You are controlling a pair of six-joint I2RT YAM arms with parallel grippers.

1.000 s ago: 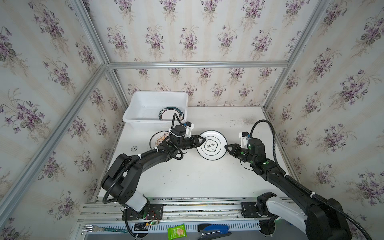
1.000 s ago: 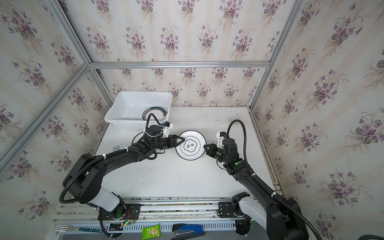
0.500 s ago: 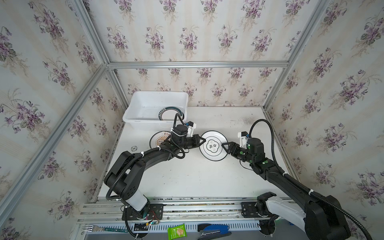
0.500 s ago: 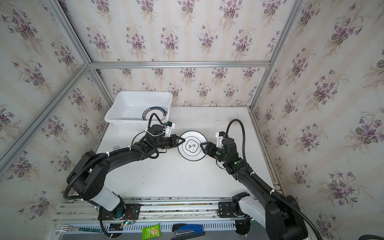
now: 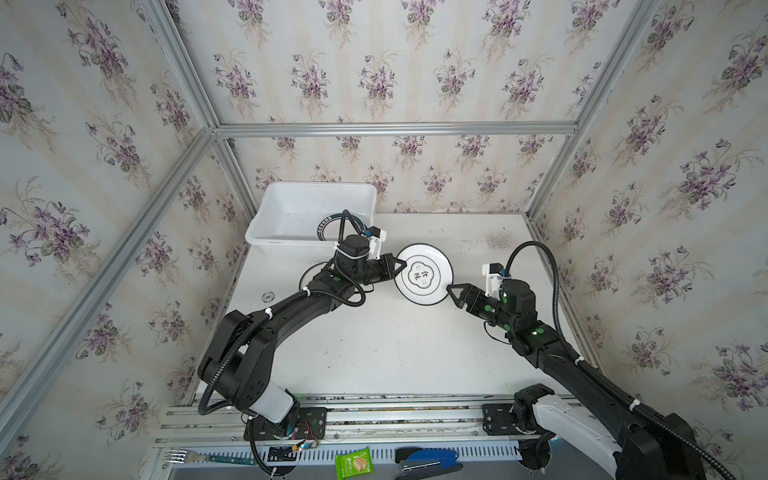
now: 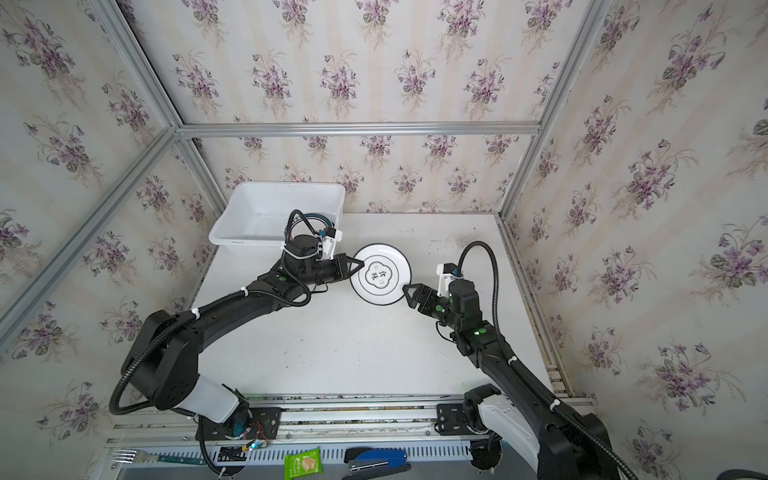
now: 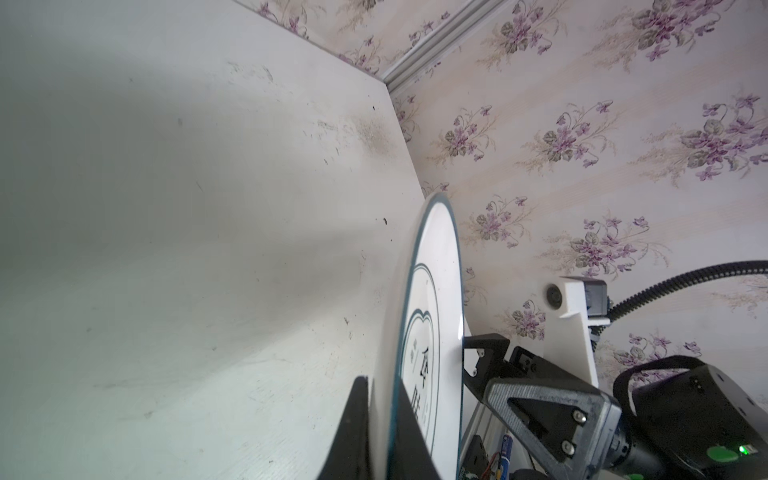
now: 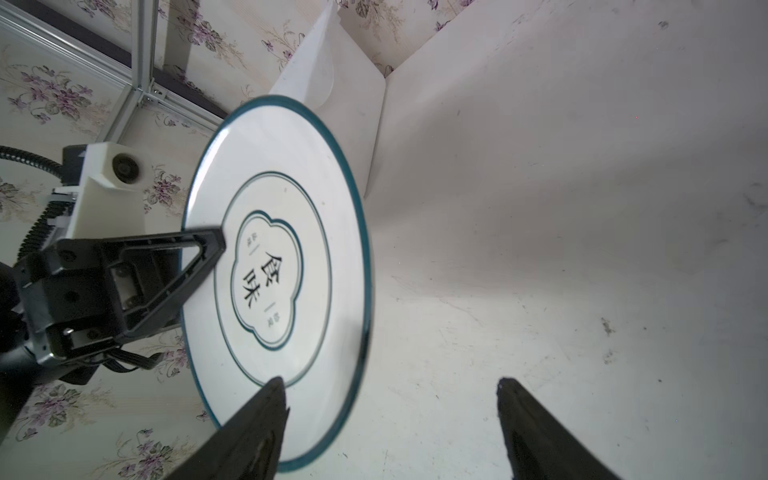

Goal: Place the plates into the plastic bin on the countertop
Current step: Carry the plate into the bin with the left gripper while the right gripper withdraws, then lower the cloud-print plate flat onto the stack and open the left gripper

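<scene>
A white plate (image 5: 424, 274) (image 6: 380, 274) with a dark rim and a black emblem hangs well above the countertop (image 5: 395, 353). My left gripper (image 5: 401, 265) (image 6: 359, 264) (image 7: 382, 415) is shut on the plate's (image 7: 440, 291) left rim. My right gripper (image 5: 453, 291) (image 6: 409, 291) (image 8: 390, 386) stands open at the plate's (image 8: 274, 270) right rim, one finger over it, holding nothing. The plastic bin (image 5: 266, 239) (image 6: 232, 239) sits at the back left with a teal-banded plate (image 5: 326, 222) inside. Another plate (image 5: 308, 275) lies on the countertop, mostly hidden under my left arm.
Wallpapered walls with aluminium rails close in the countertop on three sides. A small round mark (image 5: 268, 296) lies near the left edge. Below the front rail lie a fork (image 5: 178, 456), a green packet (image 5: 353, 461) and a blue stapler (image 5: 428, 459).
My left gripper has shut on the plate's left rim. My right gripper has opened and let go of the right rim. The plate has shifted a little toward the back.
</scene>
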